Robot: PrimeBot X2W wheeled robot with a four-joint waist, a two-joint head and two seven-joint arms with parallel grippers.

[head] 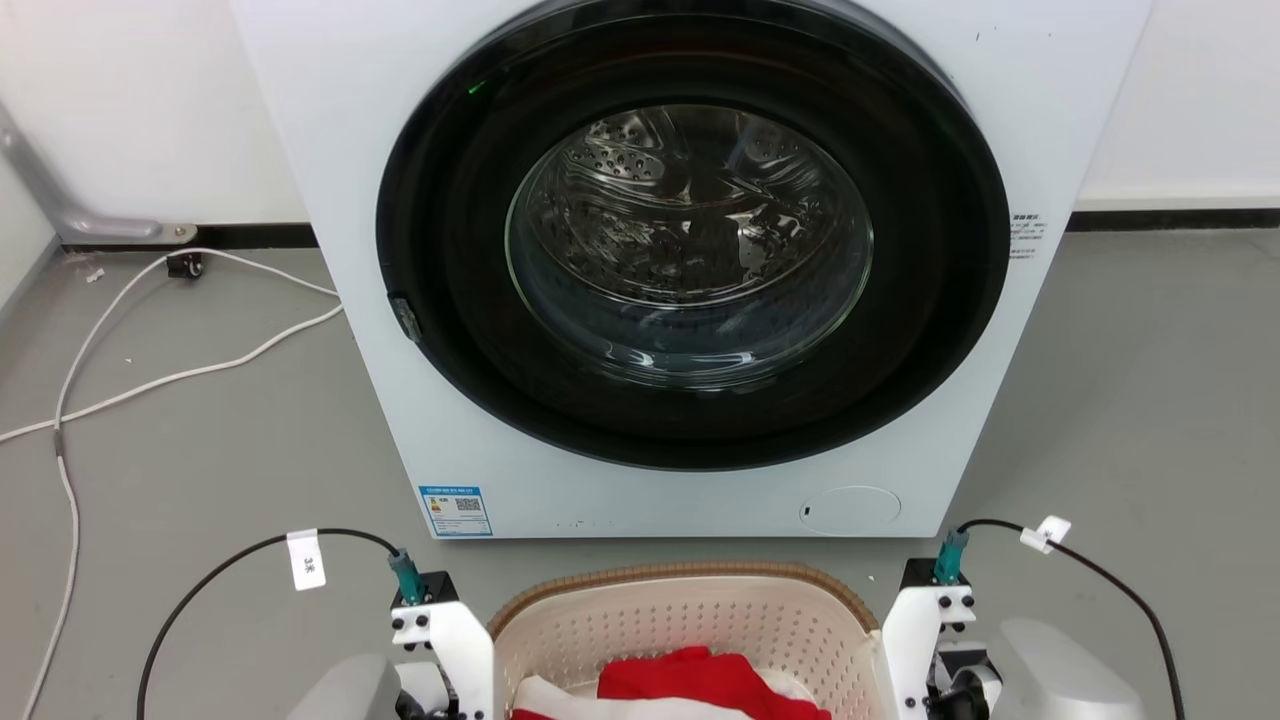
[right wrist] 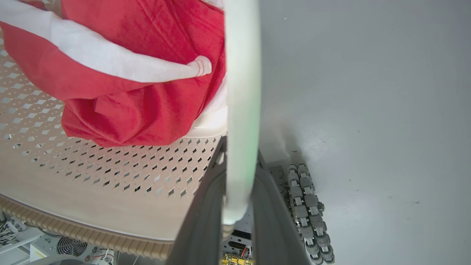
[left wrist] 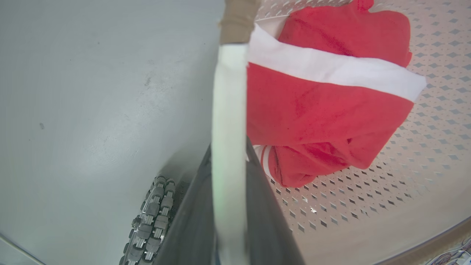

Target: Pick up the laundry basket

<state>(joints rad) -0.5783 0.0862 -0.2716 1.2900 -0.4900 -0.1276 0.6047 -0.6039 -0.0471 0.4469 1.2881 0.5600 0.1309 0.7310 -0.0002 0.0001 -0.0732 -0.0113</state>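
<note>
The laundry basket, holding red-and-white laundry, is just before the washing machine, between both arms. The left gripper and right gripper each pinch a white side handle, likely so the load rises level.

Bright, even, soft light throughout. The washing machine's door glass carries glints at 11 o'clock. In both wrist views the laundry basket's white handle is blurred.

A white tag on the black cable left of the washing machine seems to read "3" plus an unclear character. The print on the machine's lower-left blue QR sticker is illegible.
</note>
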